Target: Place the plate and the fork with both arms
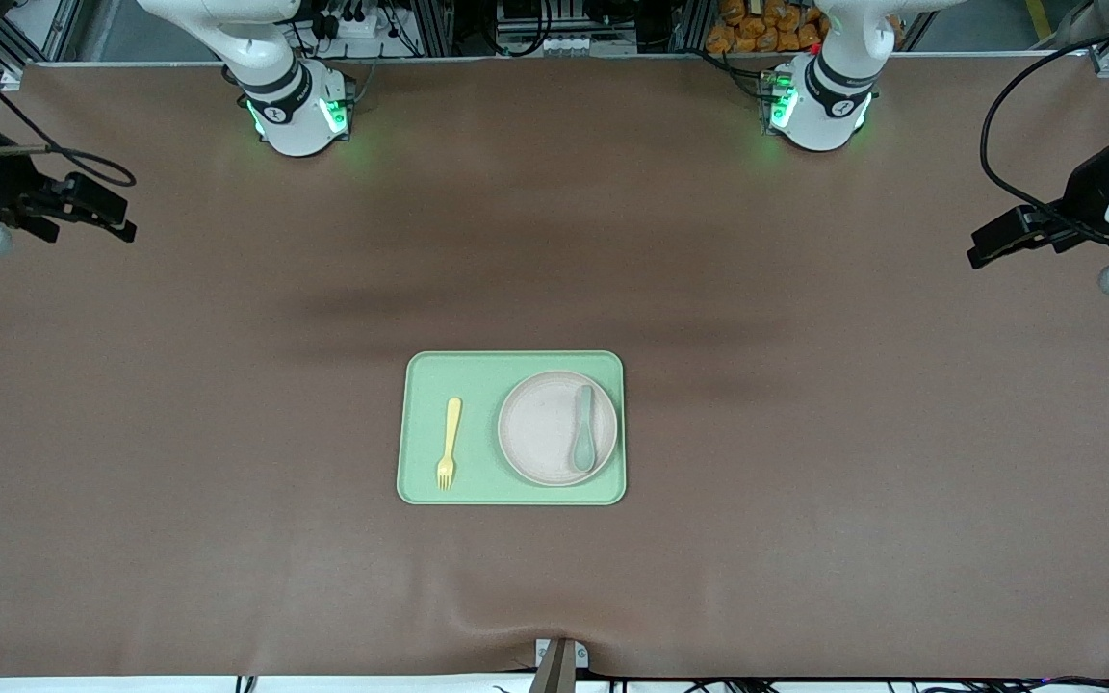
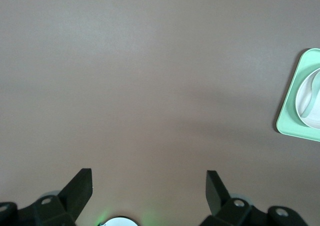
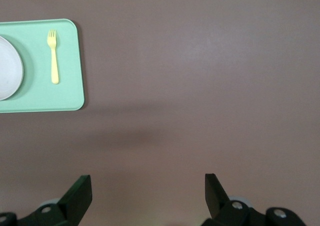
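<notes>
The left gripper [image 2: 149,186] has its two black fingers [image 2: 80,186] spread wide with nothing between them, and it hangs in the air over bare brown table [image 1: 805,539] at the left arm's end, well apart from everything set out for the task. The right gripper [image 3: 148,188] is the same: fingers [image 3: 80,191] released and wide, empty, hovering over bare table at the right arm's end. In the front view each gripper shows as a dark shape at the picture's edge, the left gripper [image 1: 988,245] and the right gripper [image 1: 116,217], both arms waiting with their green-lit bases along the top. Out from the grippers, toward the middle of the table, lies a rectangular light green tray [image 1: 516,364] with rounded corners. The plate [image 1: 540,428], round and pale beige-pink, sits on the tray in the half toward the left arm's end, and a grey-green spoon [image 1: 582,433] lies on the plate, bowl end nearer the front camera. The fork [image 1: 449,445], small and pale yellow, lies flat on the tray's bare half toward the right arm's end, beside the plate but not touching it, its tines pointing toward the front camera. The right wrist view shows the fork [image 3: 52,55] on the tray next to the plate's edge.
</notes>
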